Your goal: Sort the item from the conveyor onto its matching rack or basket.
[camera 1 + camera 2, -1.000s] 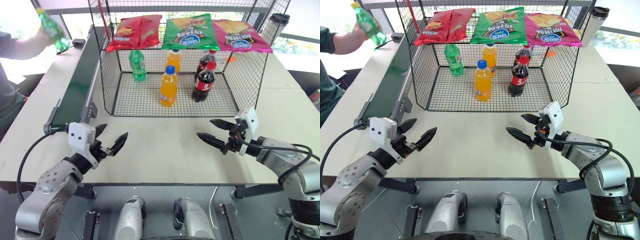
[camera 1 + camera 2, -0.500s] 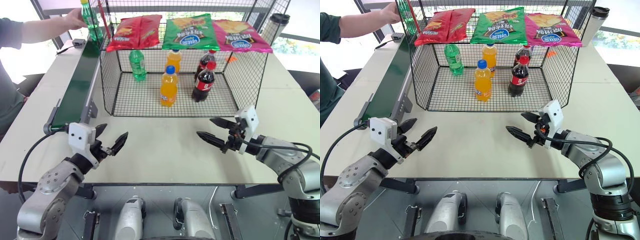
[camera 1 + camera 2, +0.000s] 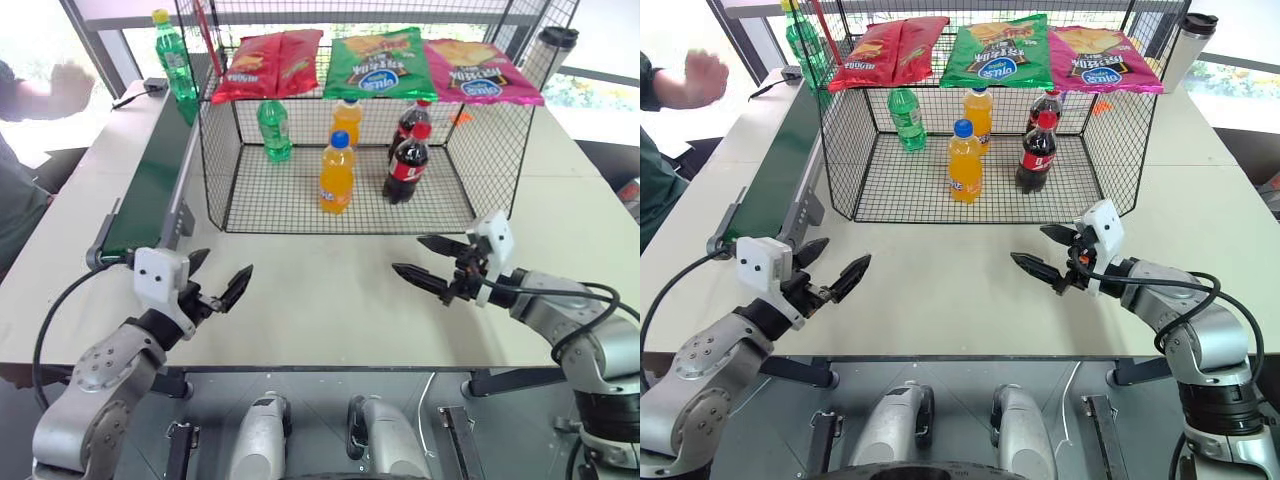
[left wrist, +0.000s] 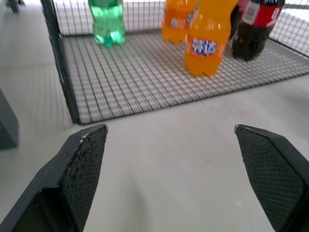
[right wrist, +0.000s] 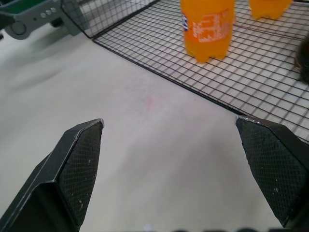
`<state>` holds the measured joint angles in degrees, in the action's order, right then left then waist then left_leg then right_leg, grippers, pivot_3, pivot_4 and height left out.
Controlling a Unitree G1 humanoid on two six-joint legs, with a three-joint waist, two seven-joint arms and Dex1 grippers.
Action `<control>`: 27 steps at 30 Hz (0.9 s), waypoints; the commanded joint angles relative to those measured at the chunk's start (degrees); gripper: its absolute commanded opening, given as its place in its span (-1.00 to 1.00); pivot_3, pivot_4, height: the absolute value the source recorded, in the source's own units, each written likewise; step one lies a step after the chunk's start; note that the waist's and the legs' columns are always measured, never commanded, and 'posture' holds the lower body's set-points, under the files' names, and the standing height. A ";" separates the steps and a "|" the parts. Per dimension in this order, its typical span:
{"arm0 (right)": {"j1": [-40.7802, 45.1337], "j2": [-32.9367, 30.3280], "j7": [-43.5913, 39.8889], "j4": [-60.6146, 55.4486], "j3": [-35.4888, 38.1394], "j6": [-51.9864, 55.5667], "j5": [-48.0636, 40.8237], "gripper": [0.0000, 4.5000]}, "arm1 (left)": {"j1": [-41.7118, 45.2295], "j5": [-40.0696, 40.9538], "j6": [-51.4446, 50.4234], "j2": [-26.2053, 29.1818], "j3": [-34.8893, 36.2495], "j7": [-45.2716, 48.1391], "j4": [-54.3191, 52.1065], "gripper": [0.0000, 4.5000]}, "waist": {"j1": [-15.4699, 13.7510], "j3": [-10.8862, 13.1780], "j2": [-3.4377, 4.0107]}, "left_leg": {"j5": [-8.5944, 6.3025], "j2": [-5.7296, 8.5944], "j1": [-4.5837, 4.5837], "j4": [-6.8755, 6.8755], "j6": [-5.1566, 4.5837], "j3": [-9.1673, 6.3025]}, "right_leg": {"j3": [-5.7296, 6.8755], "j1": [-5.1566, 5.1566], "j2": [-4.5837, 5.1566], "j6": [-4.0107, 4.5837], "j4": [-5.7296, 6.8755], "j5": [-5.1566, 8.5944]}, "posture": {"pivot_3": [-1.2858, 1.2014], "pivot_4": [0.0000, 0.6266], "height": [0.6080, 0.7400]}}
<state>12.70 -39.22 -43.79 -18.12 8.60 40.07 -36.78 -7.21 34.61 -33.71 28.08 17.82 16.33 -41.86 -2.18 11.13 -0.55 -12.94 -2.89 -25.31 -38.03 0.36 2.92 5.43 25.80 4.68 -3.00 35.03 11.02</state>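
Soda bottle [image 3: 173, 55] with the yellow cap stood upright at the far end of the conveyor [image 3: 155, 175], just outside the far left corner of the wire cage [image 3: 225, 190]. I judged it was set there so the belt would carry it down toward me. A person's hand [image 3: 68, 80] was off to the left of it, apart from the bottle, not touching.

My left gripper [image 3: 220, 283] hung over the bare table near the conveyor's near end, fingers spread wide, nothing between them. My right gripper [image 3: 432, 262] hovered over the table in front of the cage's right side, also wide open and empty. Bottle was well apart from both, far up the belt; left one was the nearer.

Inside the cage: a green bottle [image 3: 274, 128] with its top hidden, two orange bottles [image 3: 337, 175], two cola bottles [image 3: 407, 165]. Chip bags [image 3: 378, 62] lay on top. I judged the green one marked the matching spot.
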 commanded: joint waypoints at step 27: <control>9.50 2.87 1.10 -6.77 -5.80 1.40 -2.89 1.00 | 17.27 -12.85 -0.79 5.21 10.18 -12.77 22.04 0.96 | -0.01 -0.03 -0.08 | 0.01 -0.02 0.02 -0.03 -0.01 0.05 | 0.00 0.00 -0.03 0.04 0.10 -0.04 | 0.03 -0.52 1.00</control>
<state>22.15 -36.67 -43.03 -23.93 1.12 42.80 -39.57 9.09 22.86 -35.94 32.69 28.02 3.23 -19.52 -2.19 11.10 -0.63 -12.93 -2.90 -25.30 -38.06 0.36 2.98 5.42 25.81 4.65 -2.96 35.12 10.98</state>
